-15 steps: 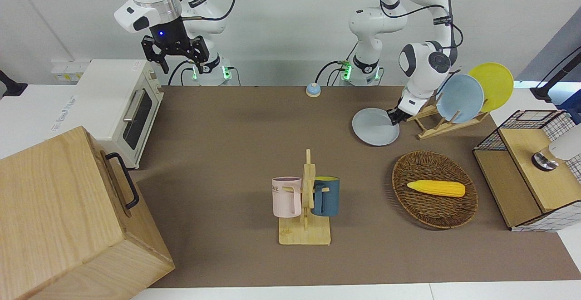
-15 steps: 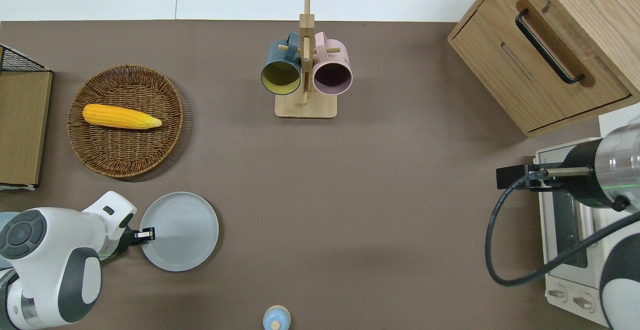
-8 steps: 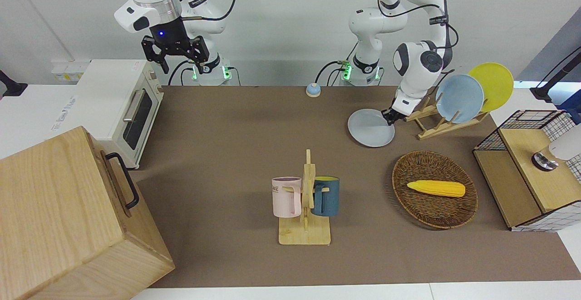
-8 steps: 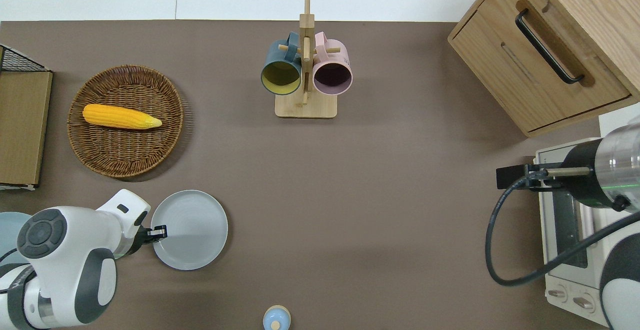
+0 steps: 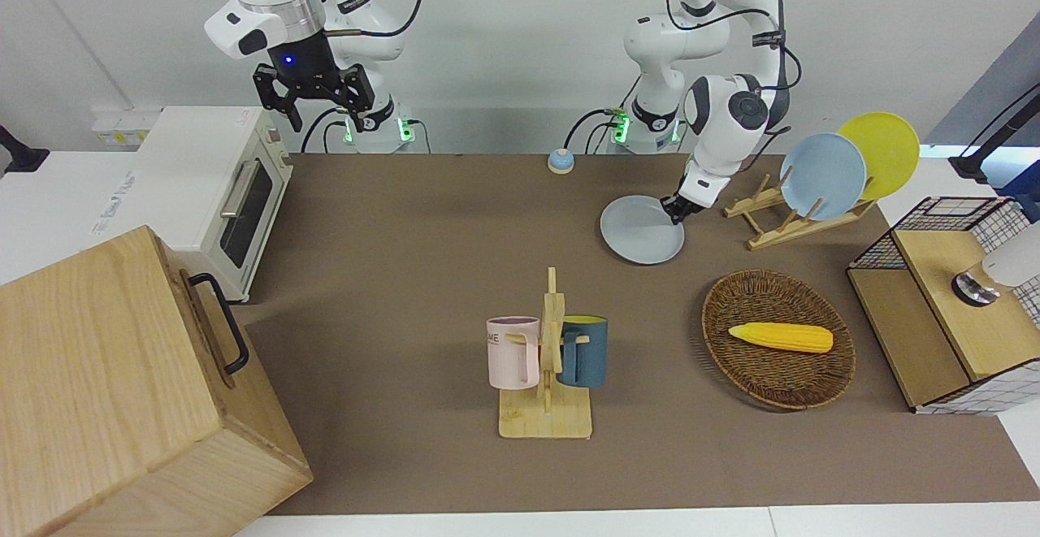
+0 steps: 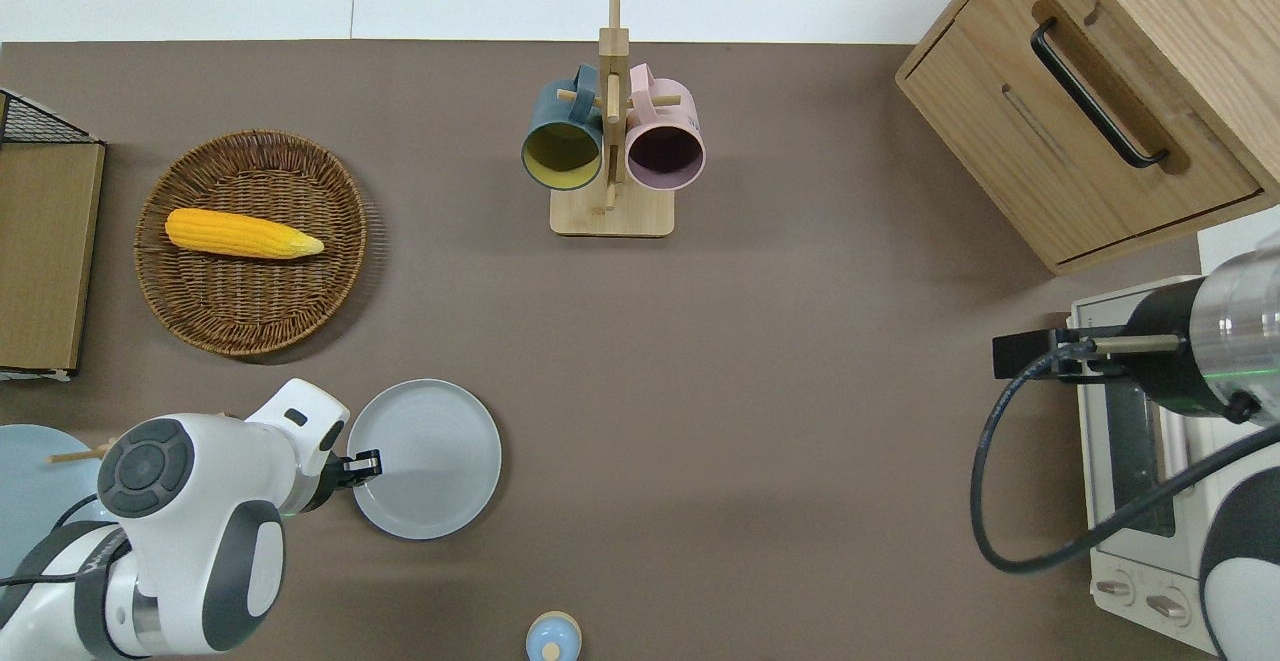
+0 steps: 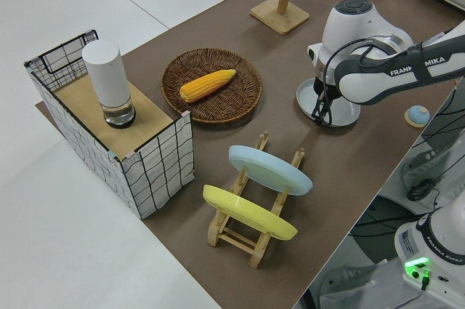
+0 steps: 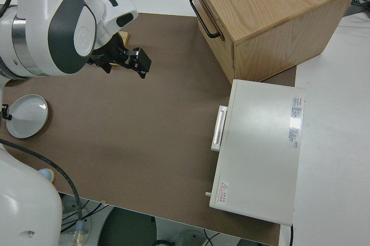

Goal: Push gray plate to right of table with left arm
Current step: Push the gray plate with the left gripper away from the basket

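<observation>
- One arm works this brown matte table [image 6: 780,421]: the white left arm [image 6: 190,531] has its black two-finger gripper [image 6: 362,464] down at the rim of the round, pale gray-blue plate [image 6: 430,456], while the right arm is parked.
- In the overhead view the gripper touches the plate's edge at about nine o'clock, so the plate lies at the gripper's three o'clock, toward the right arm's end of the table.
- The plate sits flat near the robots' edge, with the round woven wicker basket [image 6: 250,296] and its yellow corn cob [image 6: 242,234] at its eleven o'clock, and a small blue dome bell [image 6: 553,636] at about five o'clock.
- The left gripper's fingers are pressed together; it appears to nudge, not grasp.
- The right gripper [image 5: 310,97] hangs with fingers spread, holding nothing.
- A round plate has no long axis; the push line probably needs to run through its centre, or it could pivot off the fingertip.
- Much bare tabletop lies between the plate and the white toaster oven [image 6: 1135,461].
</observation>
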Available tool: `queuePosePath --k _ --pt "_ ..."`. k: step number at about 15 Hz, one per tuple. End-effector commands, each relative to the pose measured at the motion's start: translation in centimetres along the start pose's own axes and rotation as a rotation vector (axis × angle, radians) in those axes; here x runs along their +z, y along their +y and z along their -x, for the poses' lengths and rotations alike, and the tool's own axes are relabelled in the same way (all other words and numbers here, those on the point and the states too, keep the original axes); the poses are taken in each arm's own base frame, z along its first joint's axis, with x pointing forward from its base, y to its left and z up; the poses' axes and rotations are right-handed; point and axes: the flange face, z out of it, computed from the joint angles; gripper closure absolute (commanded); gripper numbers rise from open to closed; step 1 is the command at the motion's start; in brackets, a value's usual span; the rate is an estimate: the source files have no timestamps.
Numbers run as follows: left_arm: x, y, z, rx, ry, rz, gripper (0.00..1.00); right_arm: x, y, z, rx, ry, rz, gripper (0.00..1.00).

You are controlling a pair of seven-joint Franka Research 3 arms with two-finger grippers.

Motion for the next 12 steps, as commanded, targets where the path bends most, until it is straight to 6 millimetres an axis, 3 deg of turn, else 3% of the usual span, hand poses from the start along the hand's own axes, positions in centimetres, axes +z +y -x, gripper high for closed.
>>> queuePosePath --k 1,12 --pt "1.4 3.8 1.8 -0.035 -0.009 0.006 1.00 0.0 0.1 0.8 0.021 -0.004 -0.009 0.005" --pt "2.1 12.6 6.4 -0.127 -0.007 0.057 1.00 0.0 0.1 0.8 0.021 -0.004 -0.009 0.005"
